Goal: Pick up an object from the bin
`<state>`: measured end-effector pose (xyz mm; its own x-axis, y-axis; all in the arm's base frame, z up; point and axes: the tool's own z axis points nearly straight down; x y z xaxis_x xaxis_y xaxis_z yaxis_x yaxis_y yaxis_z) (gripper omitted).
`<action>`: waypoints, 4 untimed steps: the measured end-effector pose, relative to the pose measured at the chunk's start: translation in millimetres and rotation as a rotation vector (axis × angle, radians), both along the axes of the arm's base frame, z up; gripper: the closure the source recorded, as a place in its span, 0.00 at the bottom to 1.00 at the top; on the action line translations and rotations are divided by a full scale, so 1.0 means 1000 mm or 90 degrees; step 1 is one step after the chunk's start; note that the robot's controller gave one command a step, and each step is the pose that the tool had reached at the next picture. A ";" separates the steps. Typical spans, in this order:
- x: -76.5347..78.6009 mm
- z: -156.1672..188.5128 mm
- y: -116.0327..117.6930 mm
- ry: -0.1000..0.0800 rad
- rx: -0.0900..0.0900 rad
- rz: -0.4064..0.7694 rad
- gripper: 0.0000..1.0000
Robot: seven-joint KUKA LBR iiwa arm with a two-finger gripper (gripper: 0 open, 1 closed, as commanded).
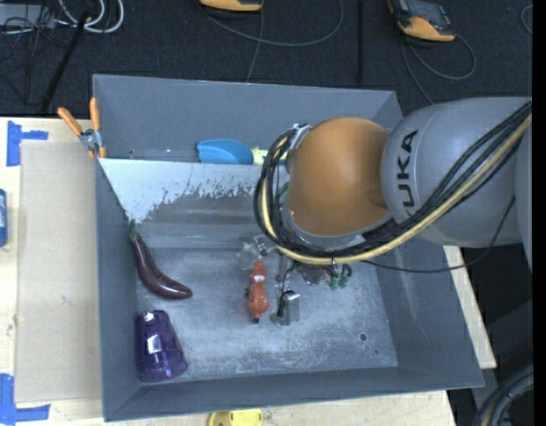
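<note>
My gripper (284,307) is down low in the middle of the bin, under the orange cover. Just to its left, touching or nearly touching it, lies a small orange-red oblong thing (257,299), set roughly upright in the view. Whether that thing is inside the gripper's grasp cannot be made out. A dark purple eggplant (154,273), curved, lies on the bin floor further left. A purple cup-shaped thing (157,346) with a white mark rests in the front left corner.
A blue rounded thing (225,152) leans at the back wall, its right end just clear of the arm, with a yellow-green bit (259,156) beside it. The arm and its cables cover the bin's right half. Bare floor shows front right.
</note>
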<state>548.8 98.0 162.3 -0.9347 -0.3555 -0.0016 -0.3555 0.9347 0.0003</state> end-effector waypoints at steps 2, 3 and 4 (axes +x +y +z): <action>0.044 -0.093 -0.018 0.000 0.000 0.247 0.00; 0.036 -0.093 -0.020 0.001 0.001 0.366 1.00; 0.036 -0.093 -0.020 0.001 0.001 0.365 1.00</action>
<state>584.8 78.1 69.3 -0.5918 -0.8061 -0.0008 -0.8061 0.5918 0.0022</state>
